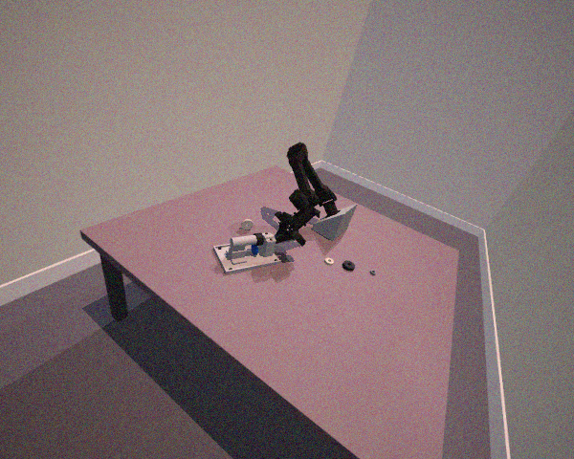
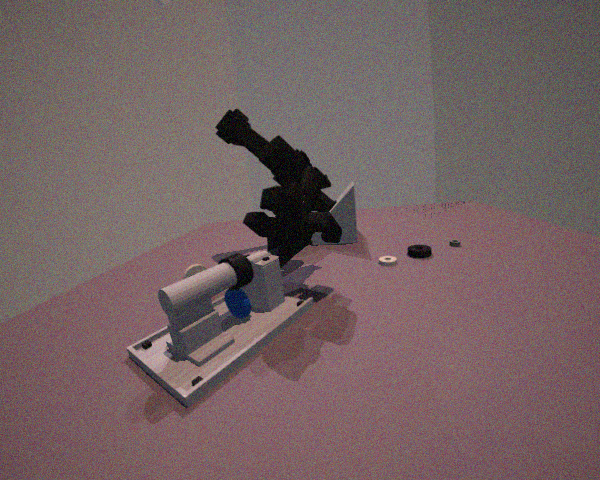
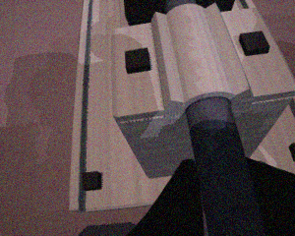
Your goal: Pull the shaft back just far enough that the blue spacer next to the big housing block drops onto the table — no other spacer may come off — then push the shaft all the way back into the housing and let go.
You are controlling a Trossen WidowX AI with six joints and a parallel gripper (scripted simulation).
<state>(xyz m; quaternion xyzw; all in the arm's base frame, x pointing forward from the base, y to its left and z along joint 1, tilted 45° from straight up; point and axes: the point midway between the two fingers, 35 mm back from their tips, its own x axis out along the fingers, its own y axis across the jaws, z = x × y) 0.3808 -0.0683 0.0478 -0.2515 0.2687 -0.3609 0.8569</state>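
The housing block (image 1: 267, 247) (image 2: 266, 286) (image 3: 202, 49) stands on the pale base plate (image 1: 219, 259) (image 2: 160, 357) (image 3: 100, 152). The dark shaft (image 3: 211, 112) enters its near face, with a short grey length showing. My gripper (image 1: 277, 238) (image 2: 285, 261) (image 3: 207, 167) is shut on the shaft close to that face. The blue spacer (image 1: 254, 249) (image 2: 237, 303) stands on edge, tilted, low beside the block, below the shaft line. A black spacer (image 1: 259, 239) (image 2: 240, 271) is up at shaft height between the block and the white cylinder (image 1: 242, 240) (image 2: 197, 284). The shaft inside is hidden.
A white ring (image 1: 328, 260) (image 2: 387, 260), a black ring (image 1: 348, 265) (image 2: 419, 251) and a small grey nut (image 1: 372, 273) (image 2: 454, 243) lie right of the fixture. A pale disc (image 1: 247, 225) (image 2: 194, 269) is behind it. A grey wedge (image 1: 338, 225) (image 2: 347, 219) stands by the arm's base.
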